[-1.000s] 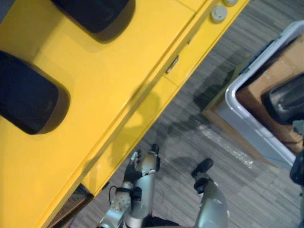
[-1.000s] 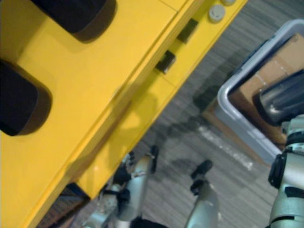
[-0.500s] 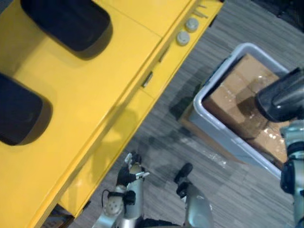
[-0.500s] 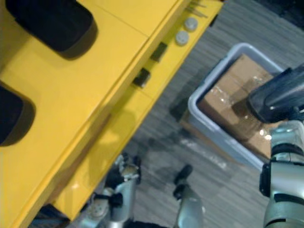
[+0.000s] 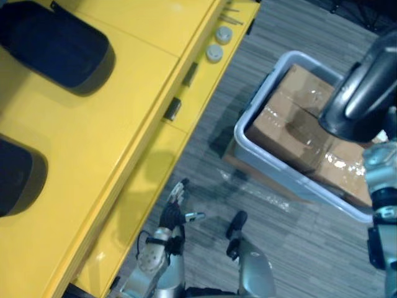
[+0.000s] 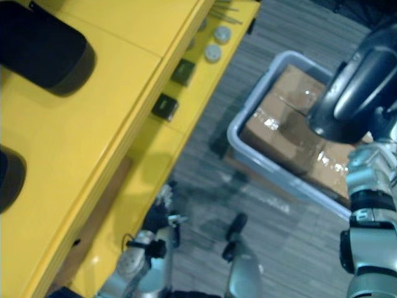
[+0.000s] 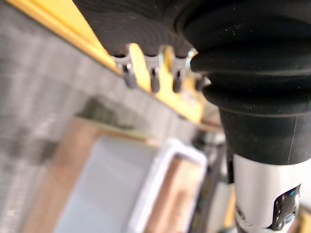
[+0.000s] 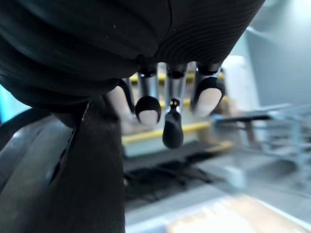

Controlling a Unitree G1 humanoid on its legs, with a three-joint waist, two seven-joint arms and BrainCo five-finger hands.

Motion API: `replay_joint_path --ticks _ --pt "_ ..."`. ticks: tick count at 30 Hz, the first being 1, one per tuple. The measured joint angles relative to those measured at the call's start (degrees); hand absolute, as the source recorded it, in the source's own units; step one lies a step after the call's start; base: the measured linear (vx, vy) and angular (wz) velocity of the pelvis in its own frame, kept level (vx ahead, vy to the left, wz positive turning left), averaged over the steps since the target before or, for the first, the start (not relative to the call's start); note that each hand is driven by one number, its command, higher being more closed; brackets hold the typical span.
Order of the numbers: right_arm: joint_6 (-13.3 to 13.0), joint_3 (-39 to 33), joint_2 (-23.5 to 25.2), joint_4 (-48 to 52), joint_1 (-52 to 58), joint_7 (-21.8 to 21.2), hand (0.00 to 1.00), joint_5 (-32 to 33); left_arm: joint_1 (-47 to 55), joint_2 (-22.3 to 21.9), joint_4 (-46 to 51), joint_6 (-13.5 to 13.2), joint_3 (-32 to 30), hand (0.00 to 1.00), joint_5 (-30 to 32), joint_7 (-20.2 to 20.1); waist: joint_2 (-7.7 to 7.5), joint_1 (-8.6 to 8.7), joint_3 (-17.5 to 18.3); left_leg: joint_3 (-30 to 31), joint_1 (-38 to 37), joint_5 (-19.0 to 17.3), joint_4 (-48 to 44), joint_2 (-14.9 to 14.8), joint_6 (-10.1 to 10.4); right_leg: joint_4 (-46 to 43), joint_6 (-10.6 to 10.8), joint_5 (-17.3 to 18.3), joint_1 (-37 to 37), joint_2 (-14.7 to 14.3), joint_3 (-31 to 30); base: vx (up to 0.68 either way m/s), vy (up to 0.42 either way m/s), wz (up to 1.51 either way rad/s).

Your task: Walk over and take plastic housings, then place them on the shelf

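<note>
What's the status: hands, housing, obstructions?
Left hand open, low. Right hand shut on dark housing. Two more housings on yellow shelf. Grey bin on floor beside it.

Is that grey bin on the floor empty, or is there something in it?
Full. A brown cardboard box sealed with shiny tape sits inside the grey bin, filling most of it.

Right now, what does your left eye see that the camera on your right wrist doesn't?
Left eye's own: the yellow shelf with two black housings lying on it, the grey bin holding a cardboard box, and my left hand, open, beside the shelf's edge. Right wrist's own: my right hand from very close, with a blurred room behind it. Shared: the dark housing held up on my right arm's side, near the bin.
</note>
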State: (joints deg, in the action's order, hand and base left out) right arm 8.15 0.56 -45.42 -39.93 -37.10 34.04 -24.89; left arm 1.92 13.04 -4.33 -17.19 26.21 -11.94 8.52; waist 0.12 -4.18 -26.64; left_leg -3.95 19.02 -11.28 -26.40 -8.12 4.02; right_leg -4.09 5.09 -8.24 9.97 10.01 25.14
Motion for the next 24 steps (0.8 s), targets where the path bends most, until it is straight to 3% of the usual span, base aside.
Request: replay_joint_path --ticks 4,8,13,15,24 --pt "-3.41 0.66 2.35 9.79 5.83 1.56 1.00 -4.27 -7.51 0.00 0.00 0.60 0.01 0.00 1.74 2.47 -1.97 1.72 2.91 -2.05 -1.13 -0.01 1.26 -0.31 0.02 1.74 -0.29 -0.88 -0.09 -0.58 -1.61 0.00 0.020 -0.21" --pt "-6.44 0.71 7.64 17.11 11.44 2.31 1.00 -8.79 -13.73 -0.42 -0.01 1.82 1.62 0.00 3.04 5.45 -3.94 3.47 5.86 -3.82 -2.87 -0.02 2.49 -0.37 0.05 2.96 -0.32 -1.39 -0.54 -0.91 -3.25 0.00 0.035 -0.22" --pt "-9.83 0.73 12.01 24.58 18.28 2.36 1.00 -13.33 -16.63 -3.54 -0.04 2.93 2.06 0.00 4.02 10.30 -4.28 4.62 8.72 -4.99 -5.91 0.13 4.92 -0.23 0.36 4.30 -0.31 -1.40 -2.71 -1.10 -3.83 0.00 0.020 -0.07" --pt "-12.47 0.73 13.95 28.22 21.12 2.49 1.00 -15.79 -17.36 -4.40 -0.09 4.11 2.18 0.00 4.16 12.77 -4.48 4.82 9.80 -6.07 -8.12 0.38 6.56 -0.20 0.74 4.77 -0.31 -1.39 -3.61 -1.21 -4.86 0.00 0.013 -0.18" --pt "-20.83 0.68 17.31 32.85 28.41 3.76 1.00 -20.65 -18.39 -4.69 -0.59 6.17 4.47 0.00 0.56 12.61 -5.40 5.42 12.32 -7.73 -11.79 1.36 10.11 0.43 1.12 5.12 -0.38 -1.33 -4.85 -1.03 -6.19 0.00 0.016 -0.09"
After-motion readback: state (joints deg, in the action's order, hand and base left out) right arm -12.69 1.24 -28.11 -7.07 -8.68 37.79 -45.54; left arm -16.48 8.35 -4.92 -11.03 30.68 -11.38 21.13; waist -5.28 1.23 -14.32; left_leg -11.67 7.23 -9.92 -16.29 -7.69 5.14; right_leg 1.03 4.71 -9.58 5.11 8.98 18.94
